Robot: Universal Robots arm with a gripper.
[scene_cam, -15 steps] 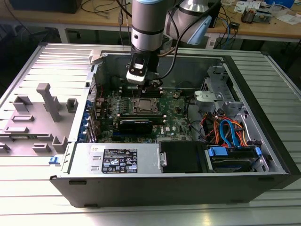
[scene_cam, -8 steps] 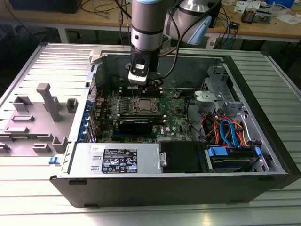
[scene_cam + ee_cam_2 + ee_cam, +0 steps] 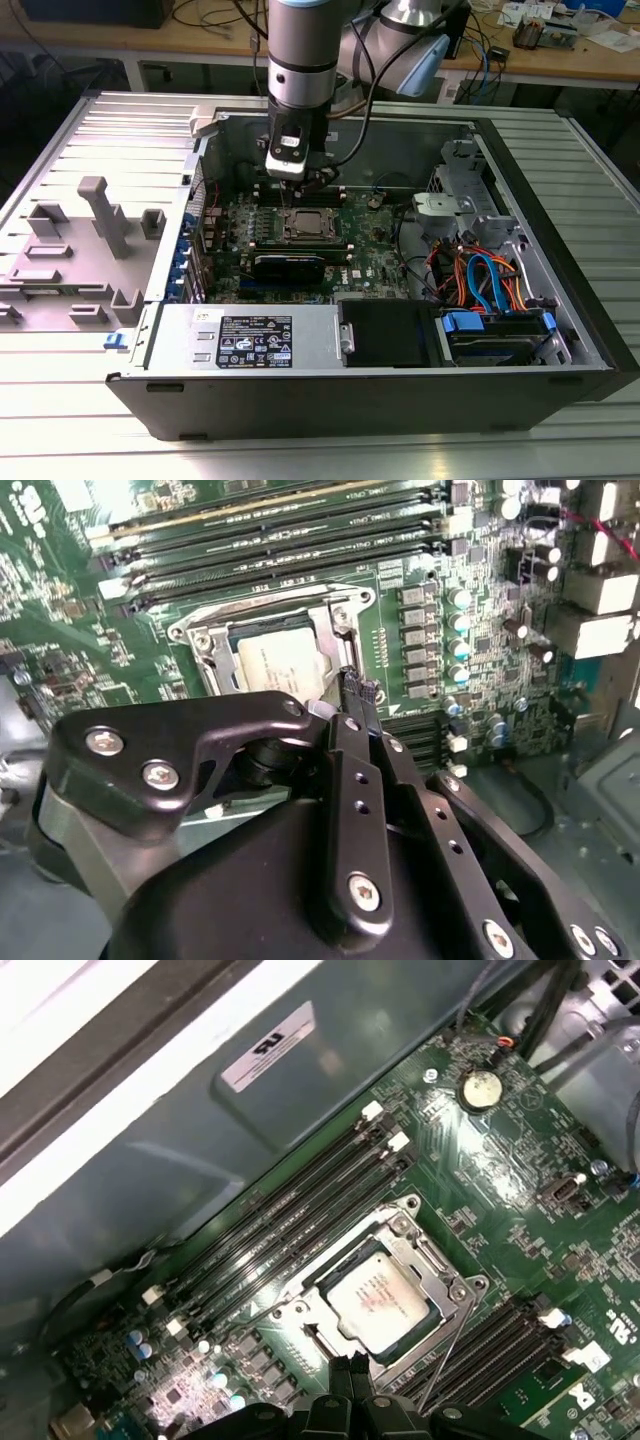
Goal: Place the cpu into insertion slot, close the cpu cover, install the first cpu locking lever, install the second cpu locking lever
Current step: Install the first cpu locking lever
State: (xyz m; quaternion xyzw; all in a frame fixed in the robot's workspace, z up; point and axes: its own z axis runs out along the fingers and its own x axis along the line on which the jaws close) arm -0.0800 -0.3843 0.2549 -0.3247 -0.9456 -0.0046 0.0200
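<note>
gripper (image 3: 351, 1372) close in, fingers (image 3: 350, 685) pinched narrow, nothing visible between | tips at the near rim of the insertion slot (image 3: 405, 1222) | thin lever rod (image 3: 445, 1355) slanting just beside them | cpu (image 3: 380, 1305) flat in the slot, just beyond the tips, cpu cover (image 3: 432, 1270) framing it | memory slots (image 3: 290, 1220) farther back

— What is placed where?
— A computer case (image 3: 560, 330) is set open on the table (image 3: 580, 440). Inside it the motherboard (image 3: 375, 265) is laid flat. The cpu (image 3: 378, 1302) is seated in the insertion slot (image 3: 407, 1228), and memory slots (image 3: 290, 1230) are ranged along two sides.
— And the tool (image 3: 350, 1365)?
— It is held just above the slot's edge. In the exterior view, a power supply (image 3: 250, 340) is set before the board and cables (image 3: 485, 280) are bundled at the exterior view's right.
</note>
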